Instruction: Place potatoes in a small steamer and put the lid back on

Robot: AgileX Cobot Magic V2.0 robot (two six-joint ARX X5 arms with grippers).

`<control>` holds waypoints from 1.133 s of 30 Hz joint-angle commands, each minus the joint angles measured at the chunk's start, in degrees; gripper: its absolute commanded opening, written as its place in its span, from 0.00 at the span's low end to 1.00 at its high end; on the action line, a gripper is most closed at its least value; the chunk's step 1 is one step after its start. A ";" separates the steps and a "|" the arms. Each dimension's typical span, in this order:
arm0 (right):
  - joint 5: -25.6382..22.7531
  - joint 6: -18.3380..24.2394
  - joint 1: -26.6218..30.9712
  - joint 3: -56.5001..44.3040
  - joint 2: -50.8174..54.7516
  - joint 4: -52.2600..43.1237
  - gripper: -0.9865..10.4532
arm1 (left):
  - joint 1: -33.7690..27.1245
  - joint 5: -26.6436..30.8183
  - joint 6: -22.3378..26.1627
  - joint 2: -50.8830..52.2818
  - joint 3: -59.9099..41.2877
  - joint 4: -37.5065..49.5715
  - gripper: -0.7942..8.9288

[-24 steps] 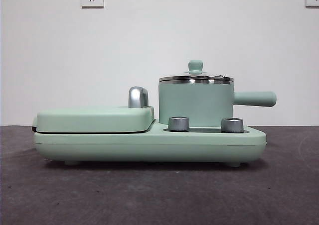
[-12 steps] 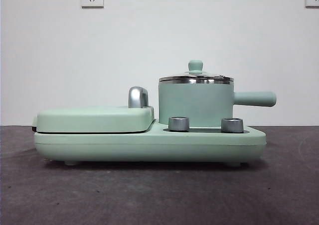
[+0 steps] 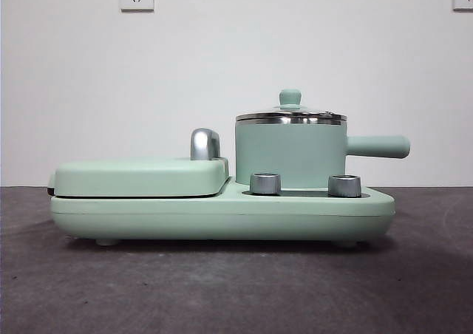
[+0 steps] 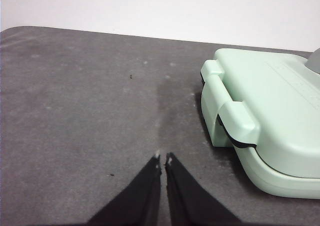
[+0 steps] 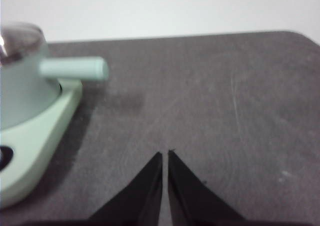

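Left hand [image 4: 163,158] and right hand [image 5: 165,154], both closed

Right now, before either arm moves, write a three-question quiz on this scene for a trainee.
1. True or false: the lid sits on the small steamer.
2. The steamer's straight handle points: A) toward the griddle cover; B) away from it.
3. How do the left gripper and right gripper stand?

Key: 1 true. 2 B. 3 Both shut, holding nothing, over bare table; no potato is visible.
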State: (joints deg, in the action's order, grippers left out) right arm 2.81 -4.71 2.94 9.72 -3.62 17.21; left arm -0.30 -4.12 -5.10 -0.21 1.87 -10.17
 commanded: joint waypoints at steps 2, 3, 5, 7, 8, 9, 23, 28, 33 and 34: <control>-0.28 0.90 -0.13 -3.56 1.68 -1.14 0.10 | -0.02 0.22 0.85 0.02 -1.14 -0.37 0.10; -0.28 0.90 -0.13 -4.46 2.01 -1.42 0.10 | -0.02 0.22 0.85 0.02 -1.14 -0.39 0.10; -0.24 0.92 -0.13 -5.95 2.75 -1.55 0.10 | -0.02 0.22 0.85 0.02 -1.14 -0.39 0.10; -0.24 0.92 -0.13 -7.06 3.41 -1.55 0.10 | -0.02 0.22 0.87 0.02 -1.14 -0.39 0.10; -0.28 1.01 -0.13 -7.21 3.41 -1.97 0.10 | -0.02 0.22 0.87 0.02 -1.14 -0.39 0.10; -0.24 1.36 -0.13 -7.28 3.41 -2.45 0.10 | -0.02 0.22 0.87 0.02 -1.14 -0.39 0.10; -0.26 1.75 -0.13 -9.03 3.41 -7.93 0.10 | -0.02 0.22 0.87 0.02 -1.14 -0.39 0.10; -0.26 1.75 -0.13 -9.03 3.41 -8.22 0.10 | -0.02 0.22 0.85 0.02 -1.14 -0.39 0.10; -0.26 1.75 -0.13 -9.01 3.41 -8.22 0.10 | -0.02 0.22 0.85 0.02 -1.14 -0.39 0.10; -0.24 1.75 -0.13 -9.01 3.41 -8.22 0.10 | -0.02 0.22 0.87 0.02 -1.14 -0.39 0.10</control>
State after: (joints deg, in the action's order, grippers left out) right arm 2.76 -3.22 2.94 1.02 -0.36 9.61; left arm -0.30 -4.08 -5.10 -0.21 1.87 -10.15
